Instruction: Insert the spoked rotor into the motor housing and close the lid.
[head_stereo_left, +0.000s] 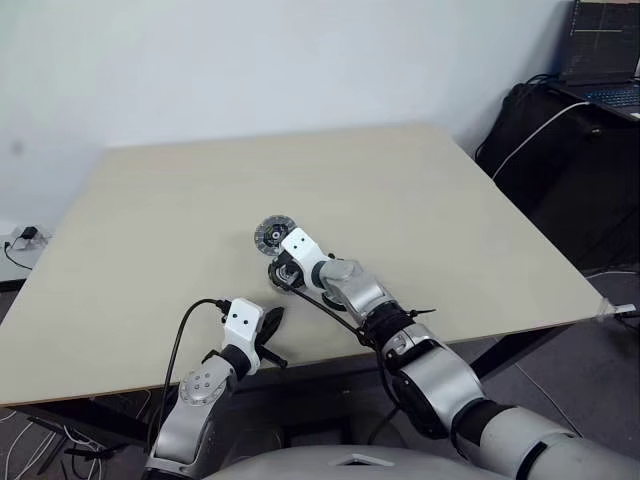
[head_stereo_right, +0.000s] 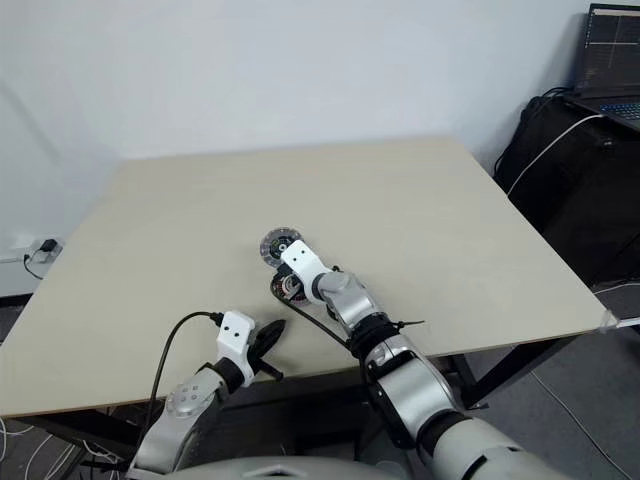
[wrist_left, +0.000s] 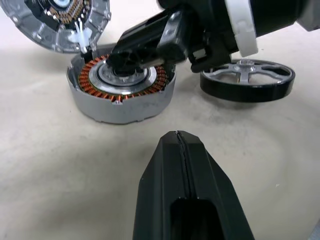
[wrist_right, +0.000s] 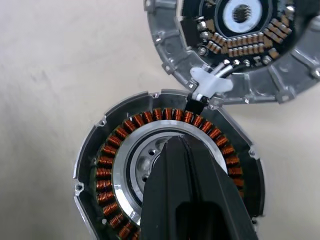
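The spoked rotor (wrist_left: 246, 79), rigid, slick metal best pinched by a spoke, lay beside the right gripper (wrist_right: 186, 150), its fingers pressed together over the motor housing (wrist_right: 165, 175).

Head stereo pair: high, looking forward-down across table (head_stereo_left: 150, 230). Wrist cameras: close, low along closed fingers; both share motor housing (wrist_left: 121, 90) and lid (wrist_right: 235, 45).

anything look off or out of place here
Nothing damaged or spilled. The spoked rotor lies flat on the table beside the motor housing, not inserted, and the lid lies open.
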